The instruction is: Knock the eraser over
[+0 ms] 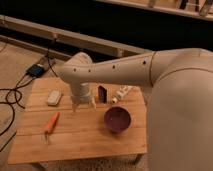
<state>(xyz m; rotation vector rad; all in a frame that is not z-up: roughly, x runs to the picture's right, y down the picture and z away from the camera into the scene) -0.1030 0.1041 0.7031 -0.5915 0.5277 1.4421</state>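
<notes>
The eraser (pixel 102 93) is a small dark block standing upright on the wooden table (pixel 80 135), near its back middle. My gripper (pixel 83 105) hangs from the white arm just left of the eraser, its fingertips well above the table top. A small gap shows between the gripper and the eraser. The wrist covers only the top of the gripper.
A white rounded flat bar (pixel 54 97) lies at the left of the table. An orange carrot-like object (pixel 51 123) lies front left. A purple bowl (pixel 117 119) sits right of centre. A white tube lies right of the eraser. Cables and a box (pixel 36 70) are on the floor at left.
</notes>
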